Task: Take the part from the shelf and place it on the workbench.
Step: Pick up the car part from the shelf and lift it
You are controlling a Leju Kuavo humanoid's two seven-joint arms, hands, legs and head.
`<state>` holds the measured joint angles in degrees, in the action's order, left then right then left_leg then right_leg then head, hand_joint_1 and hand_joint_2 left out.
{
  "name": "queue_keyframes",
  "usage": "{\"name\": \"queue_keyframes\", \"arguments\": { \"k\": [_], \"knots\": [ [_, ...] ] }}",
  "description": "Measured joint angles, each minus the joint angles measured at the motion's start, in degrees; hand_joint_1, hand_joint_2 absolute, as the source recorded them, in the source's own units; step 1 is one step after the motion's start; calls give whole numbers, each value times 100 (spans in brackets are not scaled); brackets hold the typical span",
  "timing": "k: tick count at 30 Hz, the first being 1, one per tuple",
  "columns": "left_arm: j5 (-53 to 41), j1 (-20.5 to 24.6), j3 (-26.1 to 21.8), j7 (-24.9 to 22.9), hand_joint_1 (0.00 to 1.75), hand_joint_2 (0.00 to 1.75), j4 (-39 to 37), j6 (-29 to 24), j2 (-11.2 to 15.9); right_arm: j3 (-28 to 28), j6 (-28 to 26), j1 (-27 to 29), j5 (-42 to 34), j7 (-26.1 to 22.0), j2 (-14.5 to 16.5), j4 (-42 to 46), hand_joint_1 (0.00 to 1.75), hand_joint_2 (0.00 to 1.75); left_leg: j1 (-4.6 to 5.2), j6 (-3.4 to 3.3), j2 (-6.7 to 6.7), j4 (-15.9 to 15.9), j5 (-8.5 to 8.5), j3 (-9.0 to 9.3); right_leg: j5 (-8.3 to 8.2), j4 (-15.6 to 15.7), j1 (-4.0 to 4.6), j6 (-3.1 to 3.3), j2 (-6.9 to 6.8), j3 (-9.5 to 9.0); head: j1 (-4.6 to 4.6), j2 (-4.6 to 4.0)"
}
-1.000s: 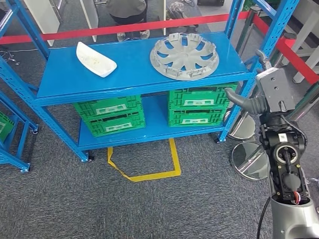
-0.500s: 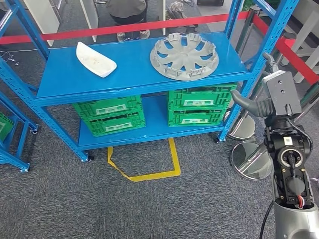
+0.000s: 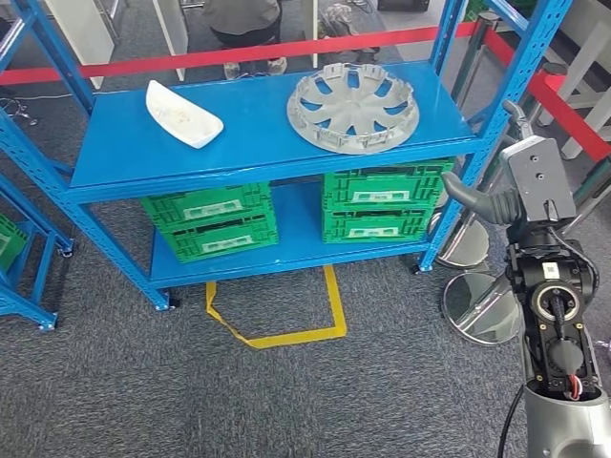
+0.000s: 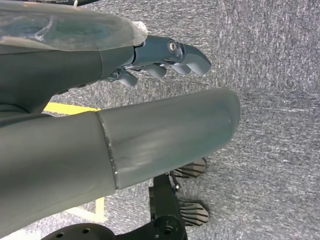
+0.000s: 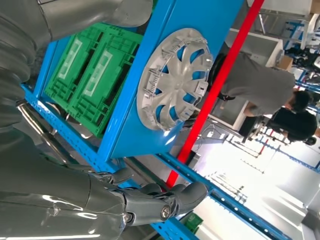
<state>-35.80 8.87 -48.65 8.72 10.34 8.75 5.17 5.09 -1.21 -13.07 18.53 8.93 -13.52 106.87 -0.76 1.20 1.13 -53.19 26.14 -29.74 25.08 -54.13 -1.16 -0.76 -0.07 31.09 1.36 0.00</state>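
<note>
I'm looking down on grey carpet [image 3: 144, 382] with a yellow tape outline [image 3: 288, 324] marked on it just in front of the blue steel rack [image 3: 260, 124]. Green crates [image 3: 213, 221] sit on the rack's lower level — two stacks, side by side. A red barrier belt [image 3: 216, 55] runs behind the rack, and round chrome stanchion bases [image 3: 479, 305] rest on the carpet at its right end. Beyond the belt, through the right wrist camera, I see bright light and white furniture [image 5: 256, 50] — people are there.

No legible text, label, brand, number or sign anywhere.
</note>
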Motion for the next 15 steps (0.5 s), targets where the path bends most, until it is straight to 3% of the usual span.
{"name": "queue_keyframes", "arguments": {
  "k": [2, 4, 6, 8, 9, 10, 13, 15],
  "knots": [
    [-1, 9, 0, -3, 0, 0, 0, -7, 8, 2, 24, 0, 0, -16, 1, 3, 0, 175, 18, -83, 0, 65, -20, 30, -34, 80, -8, -57, 1, -33, -18, 0],
    [-1, 18, 0, -1, 0, 0, 0, -13, 7, 11, 57, -1, 0, -32, 1, 10, 0, 175, -17, -151, 18, 304, -117, 173, 9, 46, 9, -94, 5, -43, -24, 0],
    [-1, 19, 0, 4, 0, 0, 0, -13, -6, 32, 80, -13, 0, -37, 2, 9, 0, 175, -71, -165, 40, 488, -186, 305, 284, -489, 3, -121, 10, 185, 15, 0],
    [-2, 15, 0, 3, 0, 0, 0, -8, -24, 48, 99, -4, 0, -33, 2, 3, 0, 175, -94, -154, 44, 509, -170, 347, 596, -1289, -35, -181, 12, 593, 61, 0],
    [-2, 11, 0, 3, 0, 0, 0, -4, -36, 50, 108, 10, 0, -31, 2, 0, 0, 175, -109, -130, 42, 498, -148, 365, 621, -1498, -64, -216, 9, 717, 77, 0],
    [-2, 7, 0, 2, 0, 0, 0, -1, -47, 51, 116, 18, 0, -29, 2, -1, 0, 175, -134, -98, 39, 477, -118, 383, 528, -1475, -97, -255, 5, 730, 88, 0],
    [-2, 6, 0, 0, 0, 0, 0, 2, -47, 62, 132, 21, 0, -28, 4, -9, 0, 175, -221, 78, 20, 290, 53, 408, -34, -448, -191, -395, -9, 267, 144, 0],
    [-7, 11, -1, -2, 0, 0, 0, 3, -25, 80, 146, 30, 0, -25, 9, -16, 0, 175, -217, 184, 10, 144, 148, 362, -78, -138, -198, -324, 33, 129, 181, 0]
  ]
}}
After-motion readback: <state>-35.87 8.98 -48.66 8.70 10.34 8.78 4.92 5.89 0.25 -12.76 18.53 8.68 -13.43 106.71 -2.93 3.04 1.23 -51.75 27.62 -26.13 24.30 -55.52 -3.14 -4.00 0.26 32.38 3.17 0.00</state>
